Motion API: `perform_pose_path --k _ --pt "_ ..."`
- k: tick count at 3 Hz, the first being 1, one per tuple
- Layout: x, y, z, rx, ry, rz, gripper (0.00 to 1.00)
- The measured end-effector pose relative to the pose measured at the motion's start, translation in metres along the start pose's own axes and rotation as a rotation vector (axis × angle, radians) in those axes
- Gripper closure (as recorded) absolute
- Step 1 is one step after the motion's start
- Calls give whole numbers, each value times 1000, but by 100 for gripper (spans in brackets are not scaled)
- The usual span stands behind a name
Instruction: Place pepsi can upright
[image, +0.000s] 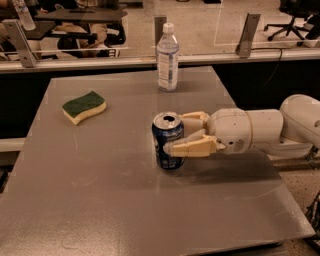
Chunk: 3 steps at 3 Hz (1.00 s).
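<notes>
The pepsi can (165, 145), dark blue with a silver rim and pull-tab top, stands upright on the grey table (100, 190) near its middle. My gripper (176, 133) reaches in from the right, and its two beige fingers (192, 147) are opening around the can's right side, one in front and one behind. The can's base rests on the table surface. The white arm (260, 131) extends off to the right edge.
A clear plastic water bottle (167, 57) stands upright at the table's far edge, behind the can. A green and yellow sponge (84, 106) lies at the left. A glass partition with metal posts runs along the back of the table.
</notes>
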<state>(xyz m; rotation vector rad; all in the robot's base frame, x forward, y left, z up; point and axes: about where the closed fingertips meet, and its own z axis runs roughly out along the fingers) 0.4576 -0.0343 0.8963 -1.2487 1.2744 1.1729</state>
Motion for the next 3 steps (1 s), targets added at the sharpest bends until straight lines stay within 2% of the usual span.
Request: perform_pose_path --k 1,2,3 --pt "3 3 -3 11 -26 -15 13" --pt "2 3 -1 7 -25 -16 0" --pt "2 3 -1 7 -25 -16 0"
